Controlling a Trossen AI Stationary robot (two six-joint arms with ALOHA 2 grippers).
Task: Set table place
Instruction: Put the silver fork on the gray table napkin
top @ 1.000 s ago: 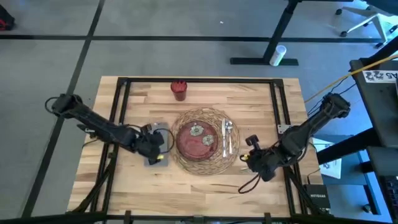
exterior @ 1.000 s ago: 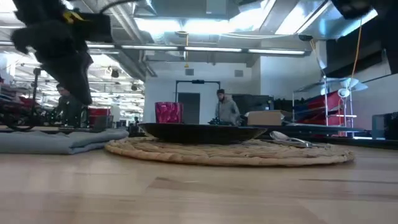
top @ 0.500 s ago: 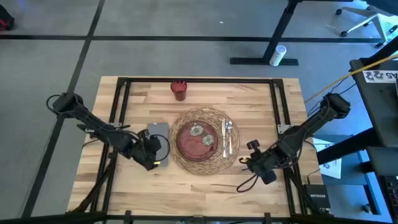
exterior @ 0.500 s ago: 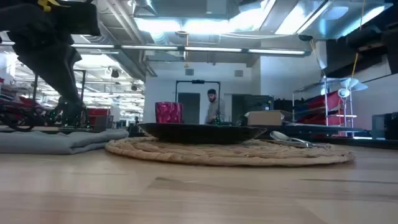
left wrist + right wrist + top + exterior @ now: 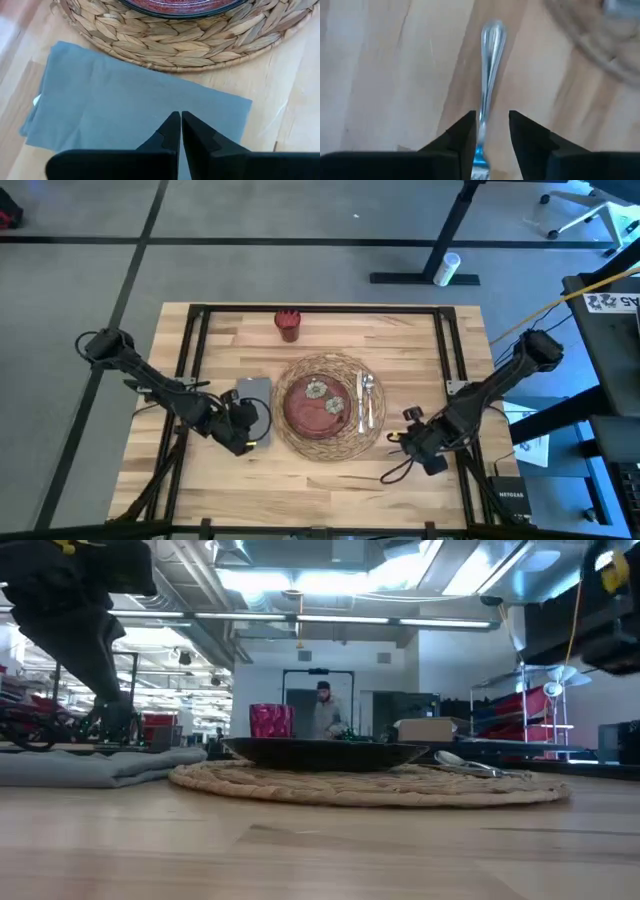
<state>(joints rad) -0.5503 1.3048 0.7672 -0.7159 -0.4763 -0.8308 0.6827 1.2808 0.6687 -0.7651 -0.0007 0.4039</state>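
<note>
My right gripper (image 5: 490,132) is open above a thin glossy steel utensil (image 5: 490,75), lower right of the high frame, off the mat. Slick handle; I judge once gripped it could swivel or slip if I swing fast. Left gripper (image 5: 180,132), fingers together, hovers over the soft gray napkin (image 5: 130,105), left of the coarse round woven mat (image 5: 328,402). Glazed red plate (image 5: 315,402) centered, cutlery (image 5: 364,398) beside; ribbed cup (image 5: 288,323) top on plank counter (image 5: 400,340).
</note>
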